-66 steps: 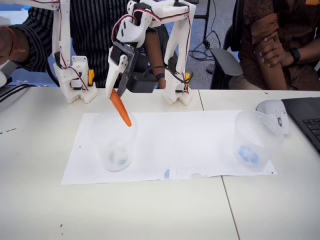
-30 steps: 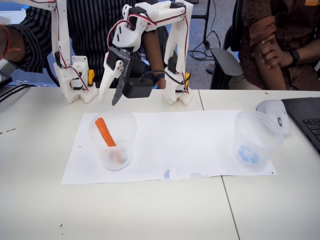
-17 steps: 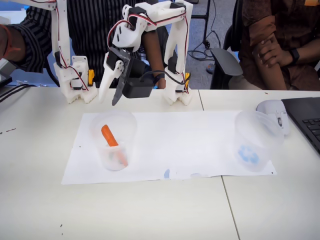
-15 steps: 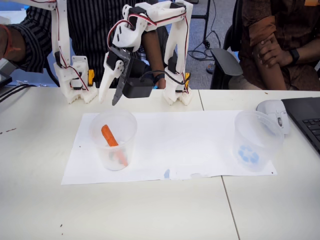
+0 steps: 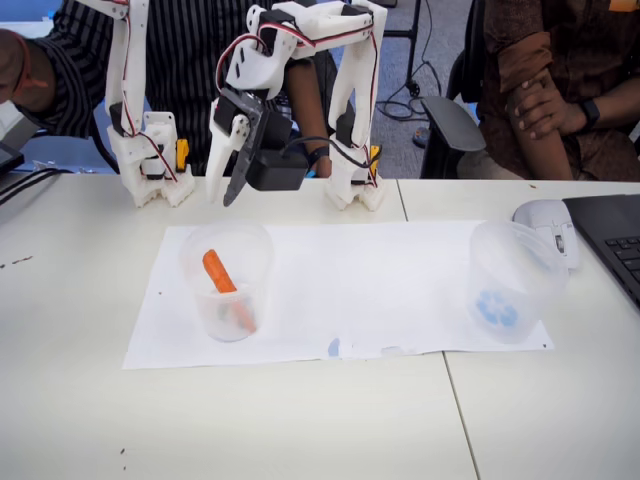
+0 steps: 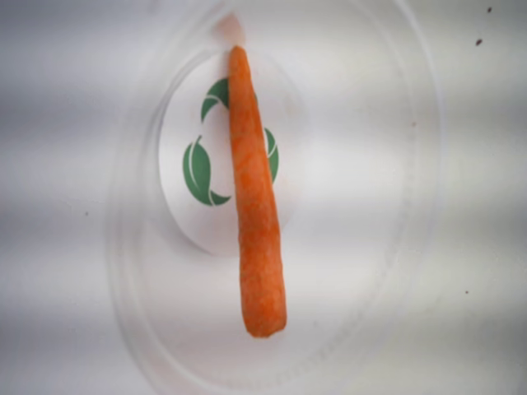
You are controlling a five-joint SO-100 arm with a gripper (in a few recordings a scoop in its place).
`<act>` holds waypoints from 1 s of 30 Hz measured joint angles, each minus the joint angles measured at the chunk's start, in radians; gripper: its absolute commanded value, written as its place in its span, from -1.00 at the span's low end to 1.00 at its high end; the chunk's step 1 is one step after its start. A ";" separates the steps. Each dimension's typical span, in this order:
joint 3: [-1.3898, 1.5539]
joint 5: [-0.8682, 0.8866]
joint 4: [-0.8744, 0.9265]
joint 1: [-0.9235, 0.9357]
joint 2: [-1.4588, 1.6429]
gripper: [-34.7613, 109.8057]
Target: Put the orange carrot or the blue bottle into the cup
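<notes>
My claw [image 5: 228, 188] hangs in the air with its two fingers spread apart and nothing between them, tips pointing down toward the desk [image 5: 300, 430]. Just below it and slightly nearer the camera in the fixed view stands the cup [image 5: 190, 270], a clear plastic one, upright on a white sheet of paper [image 5: 380, 290]. The orange carrot [image 5: 221, 282] is inside that cup, leaning at a slant, its thick end up near the left wall and its thin end down at the base.

From my wrist view I look almost straight down into the cup [image 6: 370, 247]. The orange carrot [image 6: 255, 206] lies across its base, the narrow tip toward the top of the picture and the blunt end toward the bottom. It partly covers a green leaf emblem [image 6: 198, 169] printed on the cup's base.

Far off to the right of my claw in the fixed view, at the other end of the paper, stands a second clear cup [image 5: 515, 260] with a blue emblem on its base. Beyond it lie a white computer mouse [image 5: 545, 220] and the corner of a laptop [image 5: 610, 245]. Behind the desk, a person in a striped shirt [image 5: 185, 60] sits behind my arm, and another person [image 5: 550, 90] sits to the right with hands folded.
</notes>
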 measured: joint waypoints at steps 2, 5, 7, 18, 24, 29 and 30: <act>0.000 0.000 0.005 -0.014 0.041 -0.31; 0.000 0.000 0.028 -0.052 0.103 -0.30; 0.000 0.000 0.069 -0.094 0.150 -0.30; 0.137 0.002 0.307 -0.430 0.480 -0.29; 0.305 0.014 0.305 -0.580 0.707 -0.29; 0.492 0.066 0.249 -0.624 0.897 -0.29; 0.537 0.074 0.227 -0.630 0.928 -0.29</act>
